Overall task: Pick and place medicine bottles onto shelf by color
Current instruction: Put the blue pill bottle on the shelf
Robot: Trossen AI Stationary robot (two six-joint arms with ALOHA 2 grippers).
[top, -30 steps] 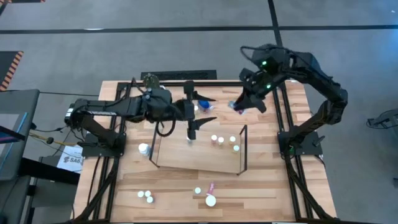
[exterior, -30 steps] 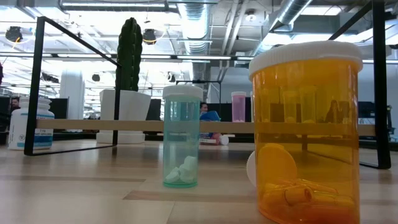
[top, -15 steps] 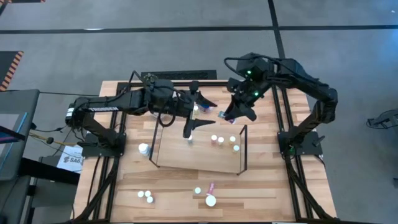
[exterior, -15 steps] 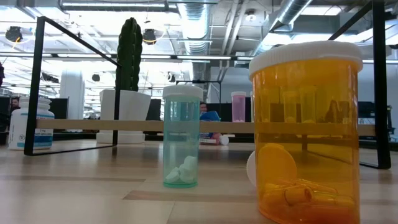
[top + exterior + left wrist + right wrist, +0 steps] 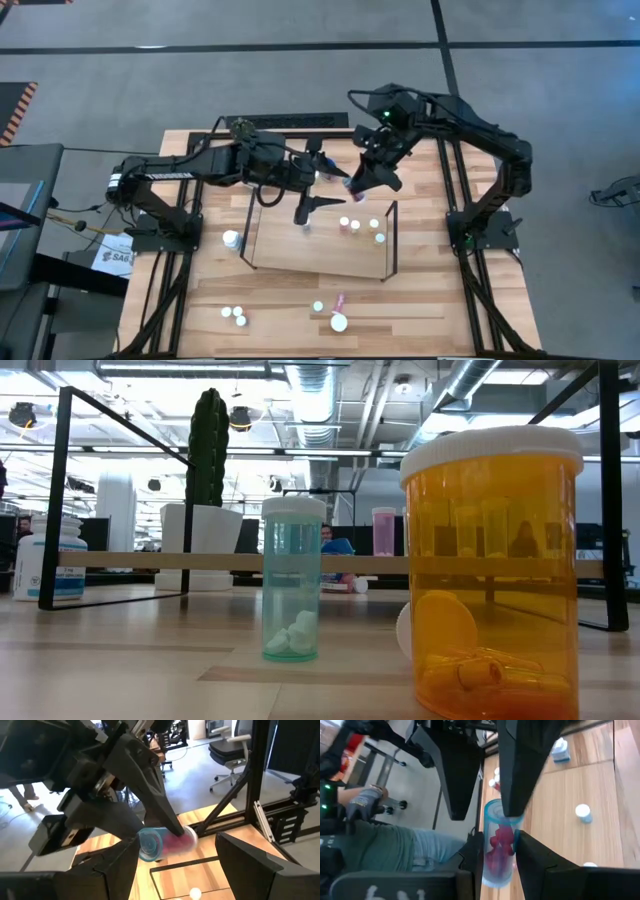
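Right arm has swung inward, carrying a blue bottle toward the shelf's back edge.

Shelf holds several bottles; right gripper is clamped on the blue bottle, left gripper half-open close by. Lower it upright beside the blue one, clear of that gripper.
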